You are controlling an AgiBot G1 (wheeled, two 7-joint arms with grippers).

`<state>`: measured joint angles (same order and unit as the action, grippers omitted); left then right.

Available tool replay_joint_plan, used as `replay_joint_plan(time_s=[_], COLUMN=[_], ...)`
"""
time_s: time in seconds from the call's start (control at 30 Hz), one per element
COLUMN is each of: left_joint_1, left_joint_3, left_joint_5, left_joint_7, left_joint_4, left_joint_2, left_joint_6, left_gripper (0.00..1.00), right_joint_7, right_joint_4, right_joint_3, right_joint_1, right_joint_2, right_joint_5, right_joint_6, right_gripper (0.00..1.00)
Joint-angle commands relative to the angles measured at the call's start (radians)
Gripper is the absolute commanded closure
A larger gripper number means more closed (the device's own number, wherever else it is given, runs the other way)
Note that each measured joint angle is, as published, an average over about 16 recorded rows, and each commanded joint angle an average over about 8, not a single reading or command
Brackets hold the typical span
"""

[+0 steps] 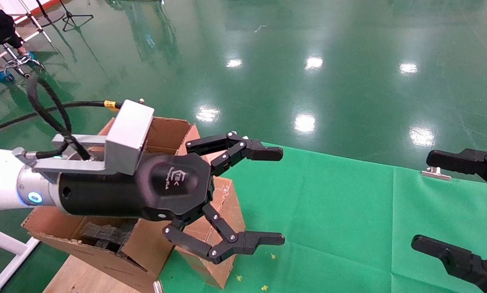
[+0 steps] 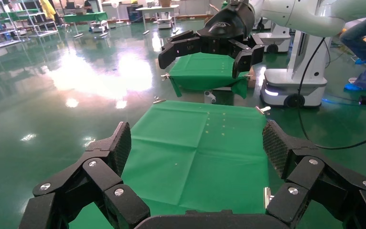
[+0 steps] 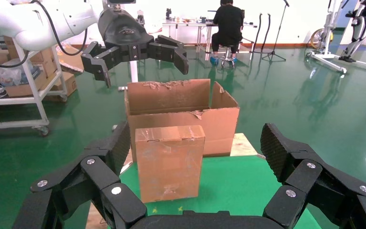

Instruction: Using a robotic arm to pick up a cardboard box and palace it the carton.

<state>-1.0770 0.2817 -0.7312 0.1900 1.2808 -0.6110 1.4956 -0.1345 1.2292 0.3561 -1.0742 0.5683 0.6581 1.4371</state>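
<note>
The small taped cardboard box stands upright on the green cloth, right beside the carton. It also shows in the right wrist view, in front of the carton. The carton's flaps are up and black foam lies inside. My left gripper, on the white arm with silver wrist, hovers open and empty above the carton and box; its own view shows only green cloth between its fingers. My right gripper is open and empty at the right, facing the box from a distance.
A green cloth covers the table, held by a metal clip at its far edge. The carton rests on a wooden board. Glossy green floor lies around. A person sits at a desk far behind the carton.
</note>
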Motion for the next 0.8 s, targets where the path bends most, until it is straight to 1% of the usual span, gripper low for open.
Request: replay_joint_plan(time_s=[0.03, 0.37, 0.4, 0.63, 0.67, 0.8], left_joint_1=[0.000, 0.000, 0.000, 0.000, 0.000, -0.003], left_joint_3=[0.000, 0.000, 0.000, 0.000, 0.000, 0.003], left_joint_5=[0.000, 0.000, 0.000, 0.000, 0.000, -0.008], left_joint_7=[0.000, 0.000, 0.000, 0.000, 0.000, 0.008], left_joint_4=[0.000, 0.000, 0.000, 0.000, 0.000, -0.001], left_joint_2=[0.000, 0.000, 0.000, 0.000, 0.000, 0.004], left_joint_6=[0.000, 0.000, 0.000, 0.000, 0.000, -0.001], left_gripper=[0.00, 0.00, 0.00, 0.00, 0.00, 0.00], right_joint_7=[0.000, 0.000, 0.000, 0.000, 0.000, 0.000], right_joint_4=[0.000, 0.000, 0.000, 0.000, 0.000, 0.000], right_joint_3=[0.000, 0.000, 0.000, 0.000, 0.000, 0.000], right_joint_1=[0.000, 0.000, 0.000, 0.000, 0.000, 0.000], right_joint_2=[0.000, 0.000, 0.000, 0.000, 0.000, 0.000], right_joint_5=[0.000, 0.000, 0.000, 0.000, 0.000, 0.000], right_joint_6=[0.000, 0.000, 0.000, 0.000, 0.000, 0.000], right_gripper=[0.00, 0.00, 0.07, 0.94, 1.00, 1.00])
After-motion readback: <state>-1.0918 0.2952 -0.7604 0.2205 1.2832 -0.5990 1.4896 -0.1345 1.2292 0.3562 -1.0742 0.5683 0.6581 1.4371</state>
